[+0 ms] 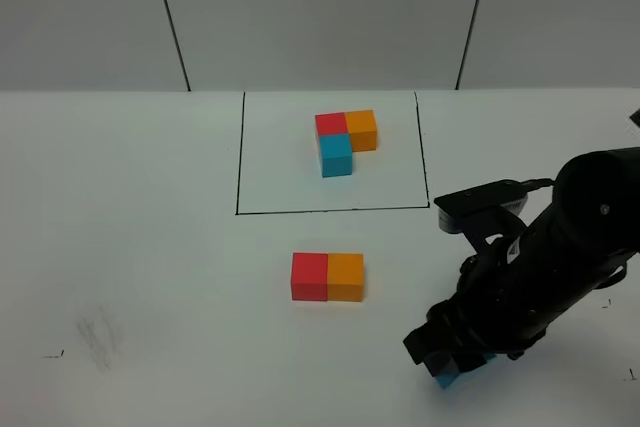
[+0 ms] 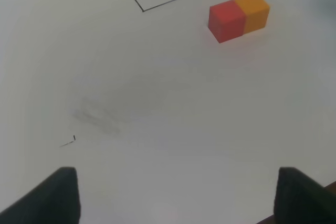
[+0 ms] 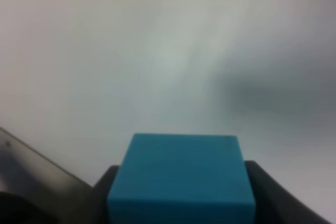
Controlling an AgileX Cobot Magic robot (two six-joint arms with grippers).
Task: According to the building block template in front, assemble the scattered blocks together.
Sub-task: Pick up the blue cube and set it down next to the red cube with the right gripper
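Left gripper [image 2: 178, 200], black-fingered, hangs above the white tabletop [image 1: 150, 247] with its jaws spread wide and nothing between them. Toward the middle lie two of the three loose matte cubes: one red cube [image 1: 310, 276] and one orange cube [image 1: 346, 277]. They touch side by side in a row, red on the left. Behind them sits the building block template [image 1: 345, 137]: three cubes in an L, red and orange in a row with blue in front of red, inside a thin black outline [image 1: 240, 157]. Far right, the right gripper [image 1: 455, 355] is clamped on the third loose block, one light blue cube [image 3: 181, 177]. That cube is low at the tabletop, well apart from the red-orange pair.
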